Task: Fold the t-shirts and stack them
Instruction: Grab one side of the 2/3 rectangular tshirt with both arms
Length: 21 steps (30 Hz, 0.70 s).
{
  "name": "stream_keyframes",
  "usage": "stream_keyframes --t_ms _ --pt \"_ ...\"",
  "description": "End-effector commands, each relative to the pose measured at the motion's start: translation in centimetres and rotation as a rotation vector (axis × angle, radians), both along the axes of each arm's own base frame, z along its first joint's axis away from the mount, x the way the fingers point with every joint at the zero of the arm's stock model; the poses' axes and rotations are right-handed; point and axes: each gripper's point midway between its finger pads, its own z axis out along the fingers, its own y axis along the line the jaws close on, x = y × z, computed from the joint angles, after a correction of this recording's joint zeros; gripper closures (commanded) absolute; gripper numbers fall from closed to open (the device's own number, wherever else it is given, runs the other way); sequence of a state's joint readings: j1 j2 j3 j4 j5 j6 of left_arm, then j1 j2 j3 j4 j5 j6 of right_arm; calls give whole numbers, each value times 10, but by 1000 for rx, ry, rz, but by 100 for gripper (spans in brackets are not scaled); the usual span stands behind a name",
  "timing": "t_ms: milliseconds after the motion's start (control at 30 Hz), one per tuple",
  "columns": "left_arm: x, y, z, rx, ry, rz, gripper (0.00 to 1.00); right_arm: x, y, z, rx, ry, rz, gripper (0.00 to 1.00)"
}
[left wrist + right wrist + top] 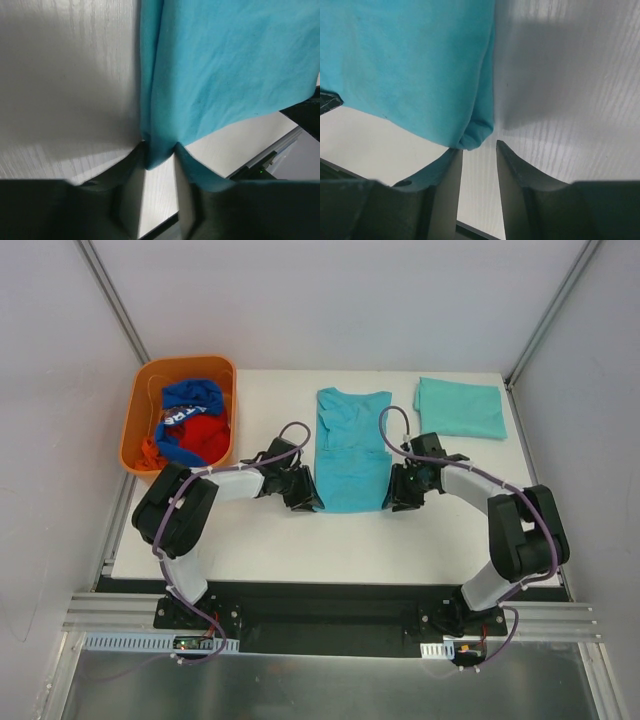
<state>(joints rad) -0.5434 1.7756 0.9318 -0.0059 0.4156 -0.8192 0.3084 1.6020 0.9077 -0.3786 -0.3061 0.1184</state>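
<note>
One overhead, two wrist close-ups.
Top camera looks down over the whole tabletop (300, 540); wrist cameras peer past their fingers (129, 195) at opposite edges of one teal t-shirt (350, 455).

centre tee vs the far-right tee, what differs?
Fold: centre t-shirt is a long strip, collar showing; far-right t-shirt is a compact rectangle.
Contact: left gripper straddles one near corner of the centre t-shirt, open right gripper sits at the other; far-right t-shirt lies alone.
Shade: centre t-shirt bluer, far-right t-shirt greener.
Both plain, no print.
</note>
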Motion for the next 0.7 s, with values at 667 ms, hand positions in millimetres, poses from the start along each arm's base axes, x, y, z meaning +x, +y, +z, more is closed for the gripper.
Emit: stream_keyframes --t_ms 667 --pt "-43 11 10 10 -69 -47 100 -43 7 9 35 -111 26 99"
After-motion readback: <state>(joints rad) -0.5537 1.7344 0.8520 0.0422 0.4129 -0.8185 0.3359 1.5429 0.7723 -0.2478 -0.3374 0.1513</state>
